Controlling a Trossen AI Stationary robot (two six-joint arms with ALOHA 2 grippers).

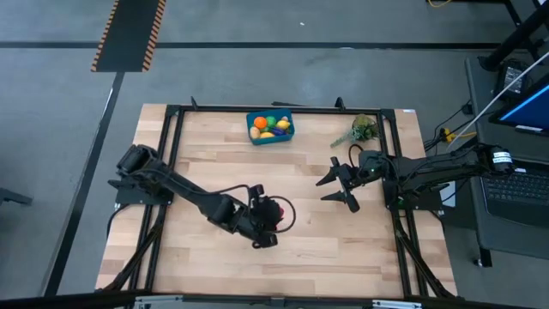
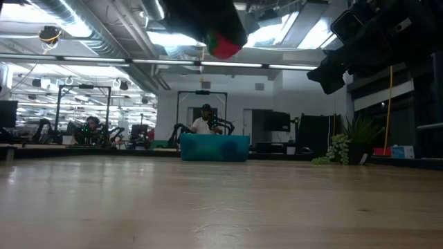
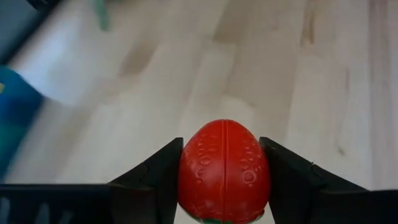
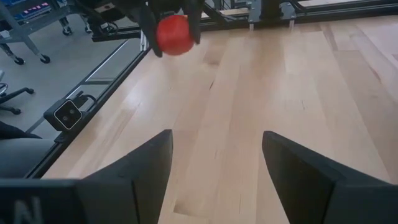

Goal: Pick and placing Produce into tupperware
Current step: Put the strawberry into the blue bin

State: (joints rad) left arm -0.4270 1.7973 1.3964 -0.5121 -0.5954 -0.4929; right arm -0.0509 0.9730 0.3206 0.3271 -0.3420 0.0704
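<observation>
Left gripper [image 1: 268,216] hangs above the near middle of the table [image 1: 360,249], its 2 fingers clamped on a red strawberry [image 3: 224,171]. From there the blue tupperware [image 1: 270,127], already holding several pieces, lies toward the far edge, slightly right. Right gripper [image 1: 339,184] waits spread wide at the right, empty.

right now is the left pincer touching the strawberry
Touching. The left wrist view shows the left pincer with both fingers pressed against the sides of the red strawberry, no gap.
</observation>
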